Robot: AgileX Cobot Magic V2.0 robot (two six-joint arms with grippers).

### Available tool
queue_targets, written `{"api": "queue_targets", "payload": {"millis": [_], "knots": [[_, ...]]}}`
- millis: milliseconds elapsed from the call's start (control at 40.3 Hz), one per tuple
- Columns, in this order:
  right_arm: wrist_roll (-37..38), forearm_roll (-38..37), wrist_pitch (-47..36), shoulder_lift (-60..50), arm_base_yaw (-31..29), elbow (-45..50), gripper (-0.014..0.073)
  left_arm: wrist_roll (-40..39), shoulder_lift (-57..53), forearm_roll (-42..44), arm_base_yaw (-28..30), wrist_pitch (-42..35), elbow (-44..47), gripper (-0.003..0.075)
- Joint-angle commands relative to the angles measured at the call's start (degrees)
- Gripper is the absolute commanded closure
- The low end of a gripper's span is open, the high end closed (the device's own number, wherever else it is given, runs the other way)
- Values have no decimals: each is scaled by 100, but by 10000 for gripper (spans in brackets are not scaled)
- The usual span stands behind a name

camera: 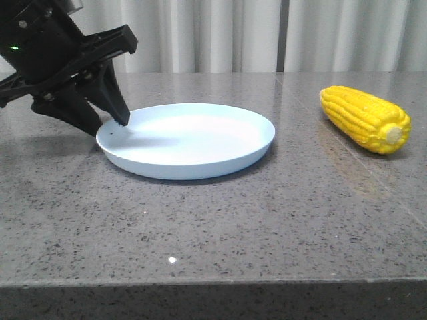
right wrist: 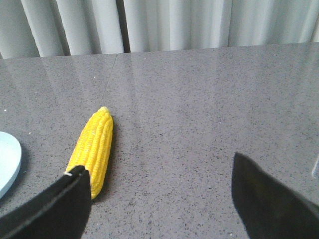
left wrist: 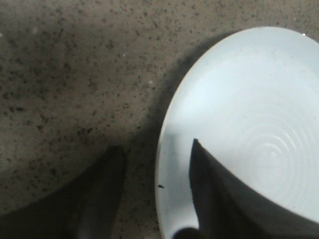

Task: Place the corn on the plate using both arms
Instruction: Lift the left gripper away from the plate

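The yellow corn [camera: 365, 119] lies on the grey stone table at the right, pale stub end toward the front. The pale blue plate [camera: 193, 137] sits left of centre, empty. My left gripper [camera: 110, 125] is at the plate's left rim. In the left wrist view the gripper [left wrist: 156, 147] is open and straddles the rim, one finger over the plate [left wrist: 249, 99], the other over the table. My right gripper [right wrist: 159, 163] is open and empty above the table, out of the front view. The corn [right wrist: 94, 147] lies just beyond one of its fingertips, outside the jaws.
The speckled grey table [camera: 220, 227] has its front edge close to the camera. White curtains [camera: 220, 33] hang behind the table's far edge. A sliver of the plate [right wrist: 7, 159] shows in the right wrist view, a short way from the corn.
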Motion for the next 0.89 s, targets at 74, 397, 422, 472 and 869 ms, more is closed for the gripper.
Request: {"api": "queue_targets", "payload": {"millis": [74, 397, 422, 472, 869], "knots": [[-43, -26, -474, 100, 7, -193, -7, -18, -848, 369, 116, -324, -174, 493], [-43, -26, -474, 100, 7, -193, -7, -410, -2168, 1795, 1112, 180, 198, 741], [-43, -26, -474, 100, 7, -193, -7, -410, -2301, 1843, 1186, 180, 276, 741], [-43, -26, -474, 100, 7, -193, -7, -410, -2513, 1909, 1357, 180, 477, 741], [-43, -26, -474, 100, 7, -193, -7, -154, -5604, 2287, 1662, -829, 2684, 741]]}}
